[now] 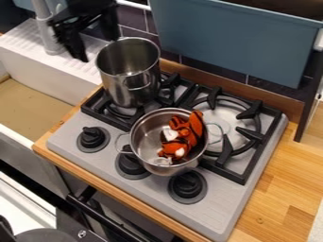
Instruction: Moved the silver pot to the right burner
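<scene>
Black bar handle (101, 217) at the near edge, below the front of the wooden desk (287, 189). Next, three black knobs (187, 185) in a row along the grey stove (221, 215). Behind the middle and right knobs: small silver pot (148, 142), upright, two loop handles, holding an orange, black and white striped item (183, 134) that rises above the rim. Whether its base rests on the grate cannot be told. Right burner (224, 153) lies beside and beyond it, mostly uncovered. Farther, on the left burner (116, 111): tall silver pot (129, 82), upright. Gripper (99, 48) at upper left, by the tall pot's rim; fingers spread, nothing held; contact with the rim cannot be told. Grey tap (49, 28) just left of it; blue-grey panel (236, 42) behind the stove.
</scene>
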Robot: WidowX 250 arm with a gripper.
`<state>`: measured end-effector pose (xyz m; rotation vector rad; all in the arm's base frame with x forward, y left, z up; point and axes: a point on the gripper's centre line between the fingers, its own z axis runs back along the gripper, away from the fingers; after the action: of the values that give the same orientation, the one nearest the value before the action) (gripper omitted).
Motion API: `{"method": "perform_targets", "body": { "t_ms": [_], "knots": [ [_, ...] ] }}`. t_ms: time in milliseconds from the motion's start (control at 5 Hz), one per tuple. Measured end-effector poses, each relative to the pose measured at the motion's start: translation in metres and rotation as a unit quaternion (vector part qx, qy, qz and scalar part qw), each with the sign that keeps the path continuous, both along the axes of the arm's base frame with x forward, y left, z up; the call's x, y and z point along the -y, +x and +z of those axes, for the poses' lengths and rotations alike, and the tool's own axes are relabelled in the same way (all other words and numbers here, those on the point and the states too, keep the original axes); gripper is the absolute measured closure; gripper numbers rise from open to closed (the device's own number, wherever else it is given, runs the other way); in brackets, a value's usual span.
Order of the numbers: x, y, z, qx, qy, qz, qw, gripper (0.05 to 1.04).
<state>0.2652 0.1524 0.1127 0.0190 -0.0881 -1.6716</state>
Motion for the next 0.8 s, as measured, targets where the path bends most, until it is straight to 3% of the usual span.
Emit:
{"method": "perform_targets", "body": {
  "t_ms": [200,400,600,800],
  "knots": [
    [-0.004,-0.006,-0.012,0.004,0.012,-0.029,0.9995,0.085],
    [0.005,-0.023,-0.04,-0.009,0.003,-0.047,0.9988,0.085],
    [0.005,-0.017,-0.042,0.016,0.009,-0.053,0.9984,0.085],
    [0.001,-0.009,-0.033,0.021,0.012,-0.074,0.9969,0.13]
  ]
}}
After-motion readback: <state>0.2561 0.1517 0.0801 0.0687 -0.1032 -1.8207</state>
